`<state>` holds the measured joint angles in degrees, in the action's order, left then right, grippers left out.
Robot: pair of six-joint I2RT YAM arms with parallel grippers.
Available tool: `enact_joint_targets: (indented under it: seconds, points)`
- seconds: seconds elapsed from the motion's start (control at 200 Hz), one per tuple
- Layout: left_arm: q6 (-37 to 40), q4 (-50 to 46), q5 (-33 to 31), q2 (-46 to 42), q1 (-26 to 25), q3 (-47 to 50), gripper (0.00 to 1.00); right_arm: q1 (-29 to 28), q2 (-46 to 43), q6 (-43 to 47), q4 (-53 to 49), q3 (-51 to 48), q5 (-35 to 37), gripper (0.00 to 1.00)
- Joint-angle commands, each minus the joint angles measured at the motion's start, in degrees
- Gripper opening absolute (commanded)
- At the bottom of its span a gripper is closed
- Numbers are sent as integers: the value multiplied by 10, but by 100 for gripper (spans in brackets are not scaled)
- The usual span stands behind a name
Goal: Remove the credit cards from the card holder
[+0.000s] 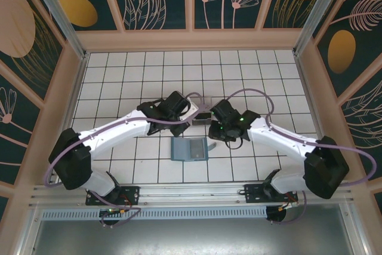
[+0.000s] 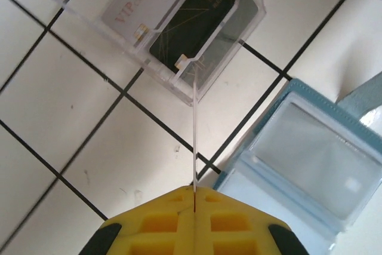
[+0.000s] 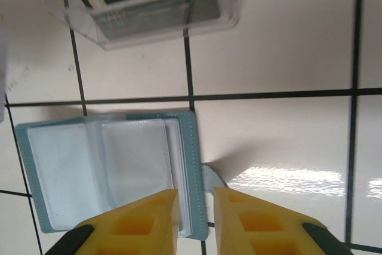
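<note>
The card holder (image 1: 190, 148) lies open like a book on the white tiled surface (image 1: 143, 76), in front of the two arms and between them. Its inner side faces up and is blue-grey, with clear pockets. I see no card in the pockets that are visible.

Just behind the holder, a little further from the arm bases, stands a clear tray (image 2: 77, 4). Two cards lie in it side by side. One is a pale grey card (image 2: 143, 1) with the letters "VIP" on it, and the other is a black card (image 2: 209, 16). The black card partly lies over the grey one.

The left gripper (image 2: 194, 190) hangs over the tiles between the tray and the holder. Its yellow jaws are pressed together. A thin pale line (image 2: 194, 129) rises from the seam between them toward the tray. It may be something very thin seen from its edge, but I cannot tell what it is.

The right gripper (image 3: 196, 198) hangs over the right edge of the open holder. Its jaws are a little apart, with a narrow gap and nothing between them. Through the gap the teal border of the holder is visible below. I cannot tell if the jaws touch the holder.
</note>
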<state>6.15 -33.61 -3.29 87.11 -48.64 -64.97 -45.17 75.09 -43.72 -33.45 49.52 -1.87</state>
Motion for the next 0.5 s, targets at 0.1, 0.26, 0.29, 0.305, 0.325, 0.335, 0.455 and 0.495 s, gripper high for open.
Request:
enact_joint_targets:
  seconds: [0.1, 0.26, 0.29, 0.305, 0.325, 0.335, 0.455, 0.495]
  points:
    - [221, -28, 36, 44, 7, -76, 0, 14, -38, 9, -51, 6, 45, 23]
    - [289, -40, 58, 98, 38, -143, 0, 17, -58, 4, -66, 6, 60, 23]
    - [298, -51, 63, 107, 44, -162, 0, 17, -61, 2, -72, 7, 65, 23]
    - [302, -58, 66, 125, 47, -179, 0, 17, -63, 2, -74, 8, 68, 23]
    - [308, -68, 71, 137, 51, -193, 0, 17, -65, 2, -77, 8, 70, 23]
    - [310, -72, 74, 142, 53, -202, 0, 17, -66, 3, -79, 9, 72, 23]
    - [350, -132, 99, 201, 66, -286, 0, 20, -82, 0, -89, 9, 81, 23]
    - [369, -153, 105, 219, 66, -309, 0, 21, -88, -2, -91, 7, 82, 23]
